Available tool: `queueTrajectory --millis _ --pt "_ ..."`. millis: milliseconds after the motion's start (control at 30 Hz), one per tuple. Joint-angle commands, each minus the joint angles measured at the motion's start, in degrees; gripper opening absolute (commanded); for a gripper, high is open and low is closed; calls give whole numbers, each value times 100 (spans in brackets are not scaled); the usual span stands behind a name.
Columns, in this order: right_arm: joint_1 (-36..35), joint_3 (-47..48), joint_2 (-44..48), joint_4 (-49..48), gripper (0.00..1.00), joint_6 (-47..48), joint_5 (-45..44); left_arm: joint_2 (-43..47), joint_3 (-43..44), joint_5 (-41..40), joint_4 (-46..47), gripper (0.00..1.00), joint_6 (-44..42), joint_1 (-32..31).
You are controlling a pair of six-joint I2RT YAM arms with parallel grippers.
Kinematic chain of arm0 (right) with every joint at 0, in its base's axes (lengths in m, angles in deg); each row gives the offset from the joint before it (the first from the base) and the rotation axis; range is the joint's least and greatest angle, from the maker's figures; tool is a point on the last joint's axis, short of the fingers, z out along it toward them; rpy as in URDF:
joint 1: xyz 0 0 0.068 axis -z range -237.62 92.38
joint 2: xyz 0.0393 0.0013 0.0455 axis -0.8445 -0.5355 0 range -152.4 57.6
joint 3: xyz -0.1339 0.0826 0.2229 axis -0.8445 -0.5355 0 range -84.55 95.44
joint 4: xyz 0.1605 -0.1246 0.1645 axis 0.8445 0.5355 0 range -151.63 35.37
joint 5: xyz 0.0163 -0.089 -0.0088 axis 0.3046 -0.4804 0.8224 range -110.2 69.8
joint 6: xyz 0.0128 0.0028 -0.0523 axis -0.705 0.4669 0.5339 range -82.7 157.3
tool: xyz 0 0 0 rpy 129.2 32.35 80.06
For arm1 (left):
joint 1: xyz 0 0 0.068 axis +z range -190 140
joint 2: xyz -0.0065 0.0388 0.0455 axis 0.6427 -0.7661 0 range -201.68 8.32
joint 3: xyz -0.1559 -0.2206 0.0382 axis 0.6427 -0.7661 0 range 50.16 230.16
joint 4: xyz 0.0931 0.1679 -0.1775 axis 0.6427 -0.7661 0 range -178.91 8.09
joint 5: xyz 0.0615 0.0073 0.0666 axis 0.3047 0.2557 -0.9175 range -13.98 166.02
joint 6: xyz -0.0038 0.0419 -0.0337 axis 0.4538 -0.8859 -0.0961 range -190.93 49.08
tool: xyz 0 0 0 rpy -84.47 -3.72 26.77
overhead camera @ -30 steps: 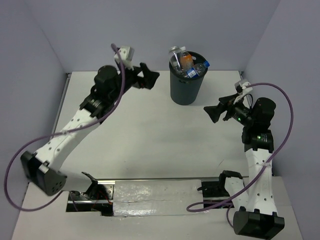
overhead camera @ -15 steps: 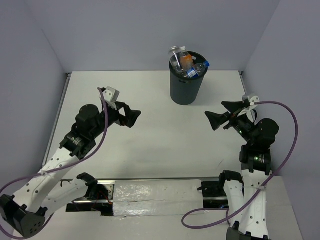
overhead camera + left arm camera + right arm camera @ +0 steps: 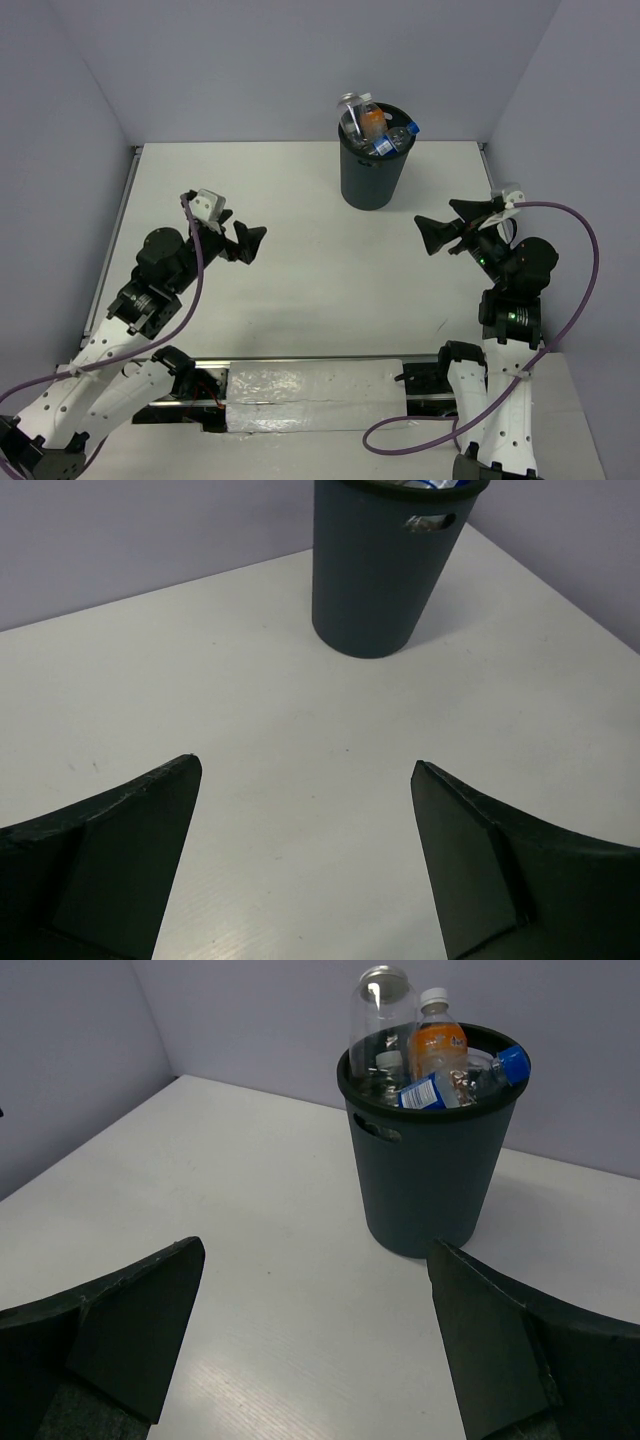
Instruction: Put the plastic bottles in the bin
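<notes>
Bottles heaped past the bin's rim, both grippers empty.
The bottles (image 3: 430, 1055) sit piled in the bin (image 3: 370, 175) at the table's (image 3: 300, 200) far side; any nudge might spill the top ones. The left gripper (image 3: 305, 768) and right gripper (image 3: 315, 1248) hang wide open, well apart from it.

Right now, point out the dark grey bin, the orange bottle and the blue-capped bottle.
Round dark grey plastic bin (image 3: 430, 1180): right wrist view, outer wall.
Small orange plastic bottle (image 3: 438, 1048): right wrist view, orange body.
Clear blue-capped plastic bottle (image 3: 428, 1091): right wrist view, blue label.
</notes>
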Motion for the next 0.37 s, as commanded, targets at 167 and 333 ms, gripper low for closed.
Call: queueTrajectory --millis 167,333 --pt "39 66 -2 -192 100 -61 -120 17 42 -149 70 99 -200 179" --pt "39 83 24 -148 100 44 -199 -18 68 36 88 100 -130 258"
